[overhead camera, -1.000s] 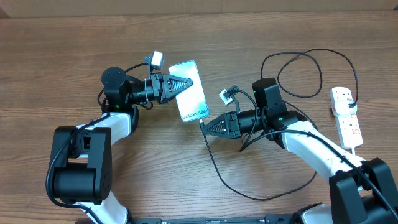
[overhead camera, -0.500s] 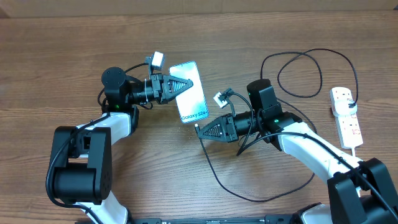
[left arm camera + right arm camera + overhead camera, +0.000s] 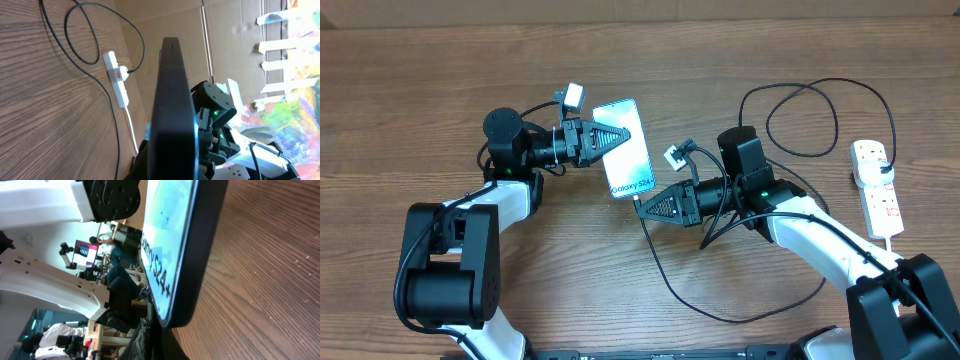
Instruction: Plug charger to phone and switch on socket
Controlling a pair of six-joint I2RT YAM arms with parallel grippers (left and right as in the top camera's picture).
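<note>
Since a second ago the right pincer (image 3: 642, 205) has slid slightly left at the lower short edge of the phone (image 3: 635, 155). Nothing else has shifted. It is clamped on the free end of the charger (image 3: 802, 156), whose black cable trails down to lower centre.

The left pincer (image 3: 618, 138) is closed on the phone's left long edge at upper centre. Overhead shows one phone, one charger, one power strip (image 3: 876, 185) at the right edge, and two arms.

Only the left wrist view shows the phone (image 3: 172, 110) edge-on, with the power strip (image 3: 116, 80) beyond it. Only the right wrist view shows the "S24+" lettering on the phone (image 3: 170, 240) up close. Whether the plug has entered the port cannot be told.
</note>
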